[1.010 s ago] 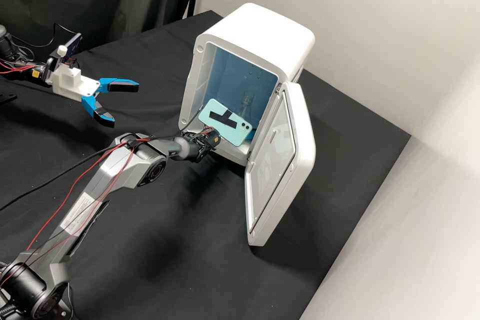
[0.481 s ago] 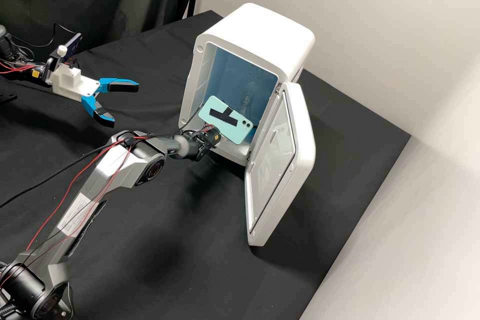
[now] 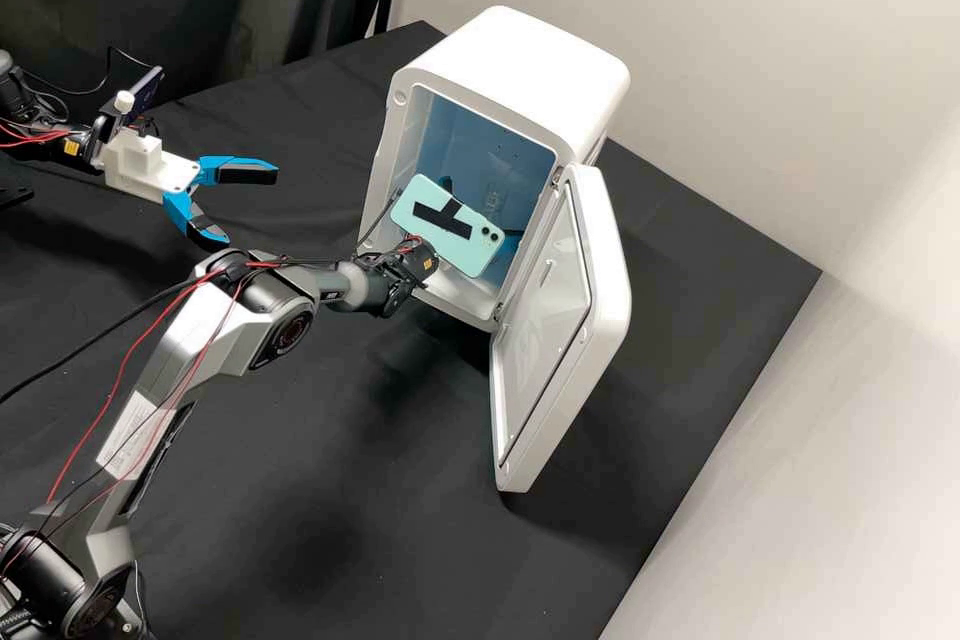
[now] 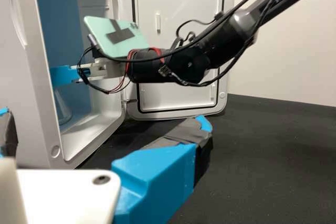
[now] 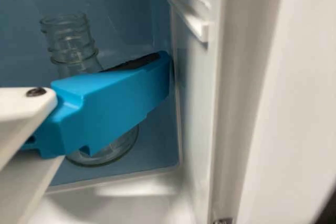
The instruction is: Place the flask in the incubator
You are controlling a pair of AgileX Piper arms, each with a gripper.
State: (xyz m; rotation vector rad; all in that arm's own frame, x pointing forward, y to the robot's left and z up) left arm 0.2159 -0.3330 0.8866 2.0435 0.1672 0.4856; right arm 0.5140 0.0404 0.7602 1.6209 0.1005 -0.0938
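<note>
The flask (image 5: 68,45) stood upright on the floor inside the open incubator (image 3: 520,70), with the right claw (image 5: 121,95) at its body; whether that claw gripped it could not be told. The left claw (image 3: 245,205) hung spread apart above the bench (image 3: 350,470), well away.

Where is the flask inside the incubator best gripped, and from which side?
Probably at the narrow neck of the flask, coming level through the open front of the incubator: it stands upright, its base is wide, and walls close the other sides.
</note>
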